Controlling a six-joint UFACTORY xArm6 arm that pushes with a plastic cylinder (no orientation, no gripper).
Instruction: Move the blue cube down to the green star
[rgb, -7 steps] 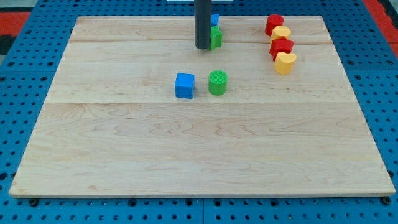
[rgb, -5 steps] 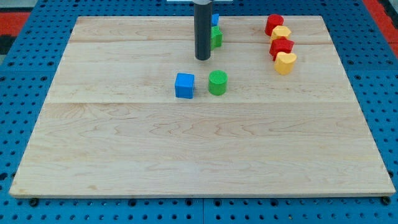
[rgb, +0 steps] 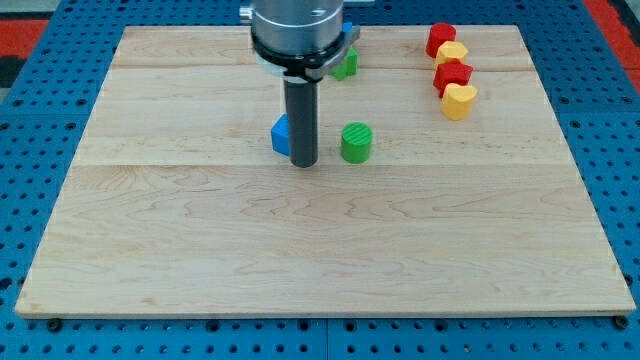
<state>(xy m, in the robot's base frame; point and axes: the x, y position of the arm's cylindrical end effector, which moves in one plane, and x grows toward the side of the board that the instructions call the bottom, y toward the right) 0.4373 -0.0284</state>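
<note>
The blue cube (rgb: 280, 135) lies near the board's middle, partly hidden behind my rod. My tip (rgb: 303, 164) rests on the board against the cube's right lower side, between it and a green round ribbed block (rgb: 355, 142). A second green block, star-like (rgb: 346, 65), sits higher up the view, partly covered by the arm's head. Another blue block just above it is almost fully hidden by the arm.
Two red blocks (rgb: 440, 38) (rgb: 452, 74) and two yellow blocks (rgb: 453, 52) (rgb: 459, 100) form a column at the view's upper right. The wooden board (rgb: 320, 250) lies on a blue pegboard.
My tip moved down the view and slightly left, from beside the upper green block to between the blue cube and the round green block. The cube shifted slightly left, the round block slightly right and down.
</note>
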